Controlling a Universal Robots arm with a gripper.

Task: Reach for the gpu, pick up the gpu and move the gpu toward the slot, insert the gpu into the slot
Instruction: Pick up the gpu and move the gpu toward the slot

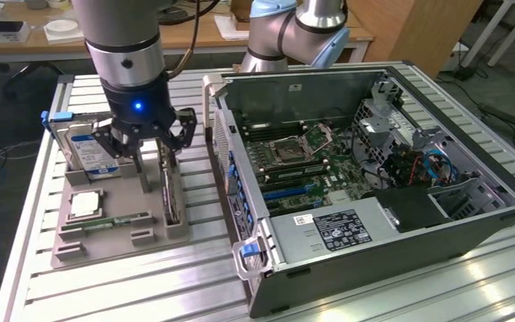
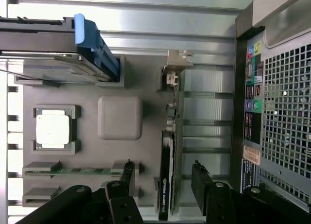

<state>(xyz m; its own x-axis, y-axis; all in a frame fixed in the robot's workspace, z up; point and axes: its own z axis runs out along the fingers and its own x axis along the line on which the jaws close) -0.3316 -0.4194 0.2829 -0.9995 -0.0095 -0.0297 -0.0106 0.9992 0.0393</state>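
Note:
The gpu (image 1: 169, 194) stands on its long edge in a grey holder (image 1: 123, 236), its silver bracket at the far end. In the wrist view the gpu (image 2: 170, 151) runs as a thin dark card with the bracket (image 2: 176, 64) at one end. My gripper (image 1: 155, 151) hangs just above the card, open. In the wrist view one black finger (image 2: 127, 174) is on each side of the gpu, apart from it, and the gripper (image 2: 163, 175) holds nothing. The slot (image 1: 286, 192) is among the blue connectors on the motherboard inside the open computer case (image 1: 436, 221).
The grey holder also carries a hard drive with a blue label (image 1: 92, 153), a square processor (image 1: 86, 203) and a green memory stick (image 1: 115, 220). The case's rear wall (image 2: 272, 112) stands close beside the gpu. Another arm (image 1: 294, 30) stands behind the case.

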